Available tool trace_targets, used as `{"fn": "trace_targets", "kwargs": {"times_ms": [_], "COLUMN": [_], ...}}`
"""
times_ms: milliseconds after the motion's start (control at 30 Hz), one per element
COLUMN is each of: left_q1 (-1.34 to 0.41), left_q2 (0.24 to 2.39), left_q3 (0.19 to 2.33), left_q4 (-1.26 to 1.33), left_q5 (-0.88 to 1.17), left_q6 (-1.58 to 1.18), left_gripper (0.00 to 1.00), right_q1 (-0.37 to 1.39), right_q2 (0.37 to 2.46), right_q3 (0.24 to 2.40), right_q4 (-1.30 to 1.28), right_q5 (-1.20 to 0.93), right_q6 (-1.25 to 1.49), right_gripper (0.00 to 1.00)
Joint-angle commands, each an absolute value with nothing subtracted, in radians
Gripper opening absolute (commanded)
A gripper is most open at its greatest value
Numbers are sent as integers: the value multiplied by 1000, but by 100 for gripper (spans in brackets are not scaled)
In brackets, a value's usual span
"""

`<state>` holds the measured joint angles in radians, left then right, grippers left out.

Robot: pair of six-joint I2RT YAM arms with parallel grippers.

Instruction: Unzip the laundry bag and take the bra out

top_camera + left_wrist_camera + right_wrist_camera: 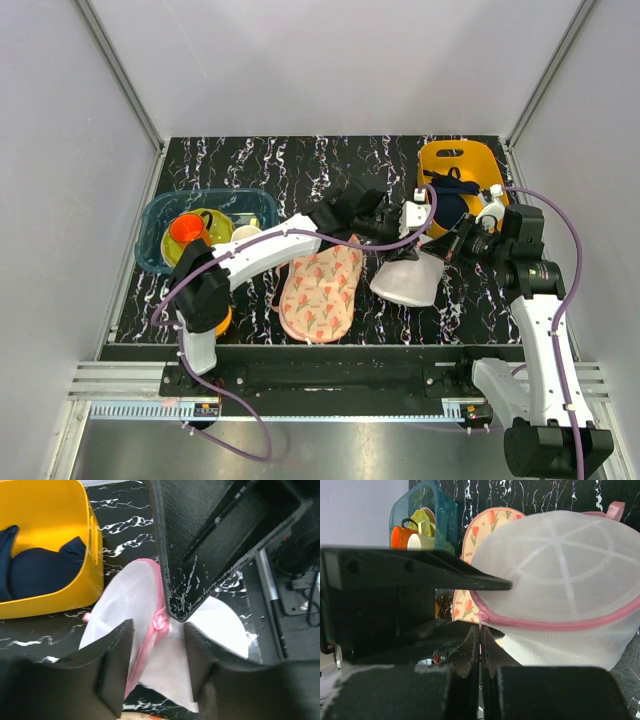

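Observation:
The laundry bag point(410, 282) is a white mesh dome with pink zipper trim, held up above the black marbled table right of centre. It also shows in the left wrist view point(130, 595) and the right wrist view point(565, 570). My right gripper point(432, 248) point(480, 635) is shut on the pink zipper pull point(481, 626) at the bag's rim. My left gripper point(392, 238) point(157, 675) is open, its fingers point(115, 665) either side of the bag's edge and trim, just above it. The bra is in the yellow basket.
A floral-print peach pad point(322, 285) lies left of the bag. A yellow basket point(455, 160) with the dark navy bra point(452, 205) stands behind the bag. A teal bin point(160, 255) holding cups stands at the left.

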<state>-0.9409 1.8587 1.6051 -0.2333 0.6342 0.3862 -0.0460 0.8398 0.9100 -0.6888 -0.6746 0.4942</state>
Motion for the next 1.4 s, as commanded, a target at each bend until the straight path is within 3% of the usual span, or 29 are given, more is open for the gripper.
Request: {"fn": "trace_targets", "kwargs": {"times_ms": [0,33,67,600,967,1167,1233,1267,1367], "left_q1": [-945,-945,-945,-841,-811,-811,-813,-813,-819], "left_q2": [1882,1887,1887,1567,1453,1457,1468,1471,1489], "left_q3": [1683,1687,1692,1390,1302,1295,1298,1301,1310], "left_q4": [-176,-178,-193,-239,-65,24,35,34,25], "left_q5": [686,678,657,672,773,795,779,770,698], "left_q6": [361,354,351,434,290,203,189,180,161], "left_gripper": [36,2,0,0,0,0,0,0,0], "right_q1": [-43,-43,-43,-115,-117,-117,-117,-117,-117], "right_q2": [838,838,835,833,960,953,948,942,896], "right_q3": [930,924,922,785,603,647,701,721,796], "right_q4": [-658,-655,-655,-534,-229,-216,-306,-345,-489], "right_q5": [-715,-712,-703,-630,-713,-746,-729,-707,-622], "right_q6": [485,486,486,543,664,687,643,609,566], "right_gripper": [0,0,0,0,0,1,18,41,66]}}
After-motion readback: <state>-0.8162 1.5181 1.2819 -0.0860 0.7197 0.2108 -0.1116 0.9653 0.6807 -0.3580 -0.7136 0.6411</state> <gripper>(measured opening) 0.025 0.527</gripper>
